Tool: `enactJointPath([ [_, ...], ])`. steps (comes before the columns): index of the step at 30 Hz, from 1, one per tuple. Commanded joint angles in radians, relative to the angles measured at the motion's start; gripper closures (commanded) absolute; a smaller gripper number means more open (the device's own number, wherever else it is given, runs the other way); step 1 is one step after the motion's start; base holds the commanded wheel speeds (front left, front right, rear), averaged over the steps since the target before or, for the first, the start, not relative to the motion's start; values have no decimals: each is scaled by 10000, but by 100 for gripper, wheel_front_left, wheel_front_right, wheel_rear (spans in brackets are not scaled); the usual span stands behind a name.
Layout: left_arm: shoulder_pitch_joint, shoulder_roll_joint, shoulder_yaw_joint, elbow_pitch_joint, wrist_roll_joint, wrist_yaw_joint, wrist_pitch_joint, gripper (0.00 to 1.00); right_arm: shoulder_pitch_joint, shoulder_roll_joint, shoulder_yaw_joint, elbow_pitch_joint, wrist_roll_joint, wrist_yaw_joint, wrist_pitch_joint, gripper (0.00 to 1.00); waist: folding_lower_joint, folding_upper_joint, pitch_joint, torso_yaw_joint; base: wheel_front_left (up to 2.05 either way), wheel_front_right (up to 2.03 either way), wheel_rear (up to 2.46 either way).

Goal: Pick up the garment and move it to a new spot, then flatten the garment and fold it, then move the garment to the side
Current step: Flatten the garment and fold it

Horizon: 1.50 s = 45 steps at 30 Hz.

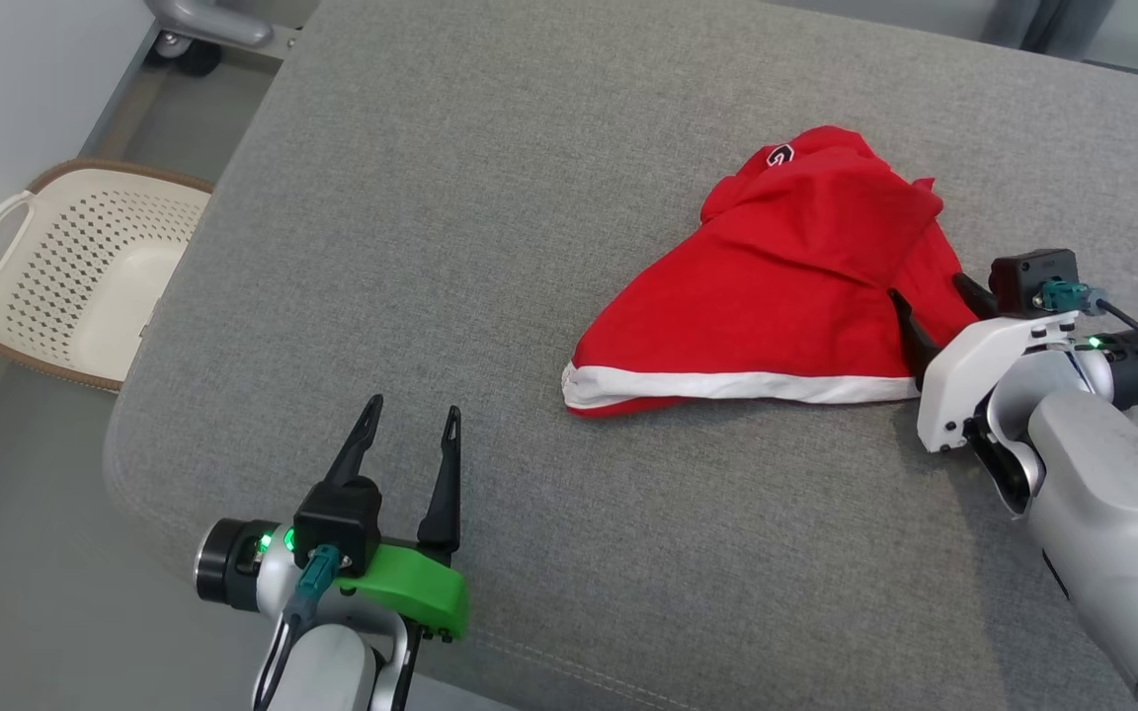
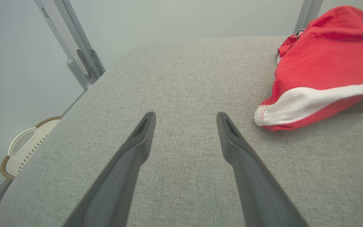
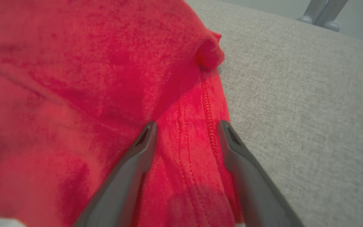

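The left gripper, near and left, stands wide and empty over the grey cushion. At the right, the right gripper, also wide, straddles an edge of the crumpled red garment. It seems nothing is done yet: lifting, flattening and folding remain.

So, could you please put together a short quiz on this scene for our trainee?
1. True or false: the right gripper is shut on the red garment.
2. What sits on the floor at the robot's left, beside the grey upholstered surface? A. a white laundry basket B. a metal bucket C. a cardboard box
3. What colour is the band along the garment's hem?
Key: 1 false, its jaws stand open around a seam; 2 A; 3 white.
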State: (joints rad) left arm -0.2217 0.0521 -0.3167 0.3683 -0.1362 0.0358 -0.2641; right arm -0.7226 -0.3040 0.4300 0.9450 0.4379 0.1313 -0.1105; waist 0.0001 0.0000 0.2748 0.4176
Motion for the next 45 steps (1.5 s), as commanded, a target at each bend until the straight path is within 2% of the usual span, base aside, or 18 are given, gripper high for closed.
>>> enactJointPath([
  [1,-223,-15,-62,-113,-112,60,8,0,-44,15,113,253,200,-13,36,56,-1,0,165,139,0,0,0],
  [2,-230,-15,-102,-153,-140,67,8,0,-69,19,150,313,230,-13,-35,85,-1,0,177,140,0,0,0],
  [3,-223,-15,-126,-192,-161,69,8,0,-117,26,129,347,317,-13,-174,100,-1,0,185,130,0,0,0],
  [12,-36,-11,-25,-302,-36,-55,8,0,-249,-182,-173,645,745,-16,-1155,100,-1,0,41,-379,0,0,0],
  [22,-25,-4,76,-253,11,-264,8,0,182,-338,-135,697,1309,-16,-1392,100,-1,0,-346,-1418,0,0,0],
  [29,98,-3,158,-165,125,-427,8,0,378,-729,-108,386,1595,-16,-1405,100,-1,0,-562,-2055,0,0,0],
  [35,-217,-3,-78,-245,57,-497,8,0,-575,-1017,-69,439,1161,-16,-1099,100,-1,0,-137,-1925,0,0,0],
  [41,-356,0,-582,-193,-172,-426,8,0,-1381,-1060,-364,1734,542,-15,-930,100,-1,0,10,-1240,0,0,0],
  [42,-348,-3,-645,-188,-195,-398,8,0,-1452,-1073,-508,2042,504,-16,-987,69,-1,0,-17,-1149,0,0,0],
  [43,-334,-5,-701,-196,-222,-369,8,0,-1495,-1058,-661,2323,468,-15,-1053,0,-1,0,-56,-1082,0,0,0],
  [45,-297,-3,-757,-255,-271,-311,8,0,-1554,-961,-832,2704,289,-15,-1206,0,-1,0,-137,-1035,0,0,0],
])
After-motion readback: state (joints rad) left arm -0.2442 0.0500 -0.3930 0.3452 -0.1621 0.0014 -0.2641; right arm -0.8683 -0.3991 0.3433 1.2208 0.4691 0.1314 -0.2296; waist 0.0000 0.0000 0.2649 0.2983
